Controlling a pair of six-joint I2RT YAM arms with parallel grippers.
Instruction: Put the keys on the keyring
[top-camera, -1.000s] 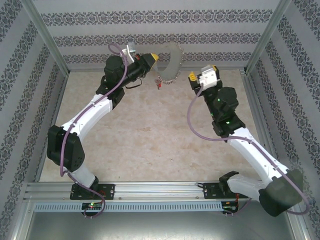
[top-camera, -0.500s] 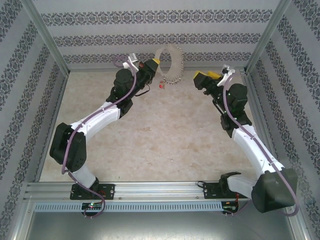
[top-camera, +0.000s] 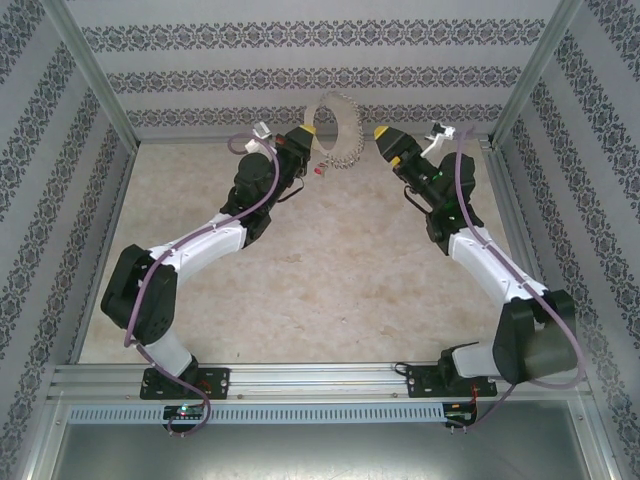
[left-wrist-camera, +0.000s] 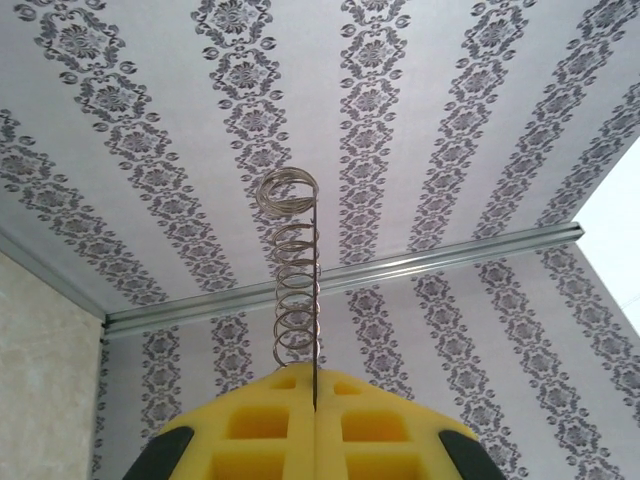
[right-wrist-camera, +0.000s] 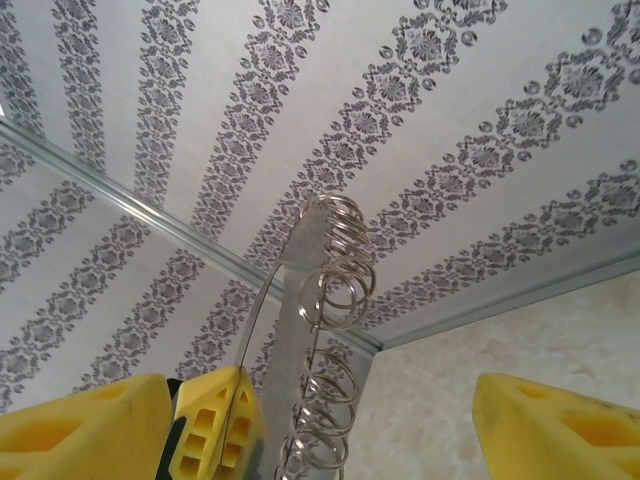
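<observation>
My left gripper (top-camera: 308, 134) is raised at the back of the table, shut on the thin wire of the keyring (top-camera: 336, 130), a grey-silver loop fringed with small rings. In the left wrist view the yellow pads (left-wrist-camera: 270, 435) pinch the wire, and the keyring (left-wrist-camera: 296, 285) rises straight up from them. A small red key (top-camera: 318, 170) sits just under the loop's lower left; I cannot tell whether it hangs from the loop. My right gripper (top-camera: 390, 146) stands open just right of the loop. In the right wrist view the keyring (right-wrist-camera: 335, 300) hangs between its spread fingers (right-wrist-camera: 545, 430).
The patterned back wall (top-camera: 320, 75) stands close behind the loop and both grippers. Metal frame posts (top-camera: 95, 80) rise at the back corners. The beige table top (top-camera: 320, 270) stretches toward the arm bases at the near rail.
My right gripper has opened wider and swung left and back, up to the loop. The left gripper shifted slightly, and the loop looks about as wide as before to the top camera.
</observation>
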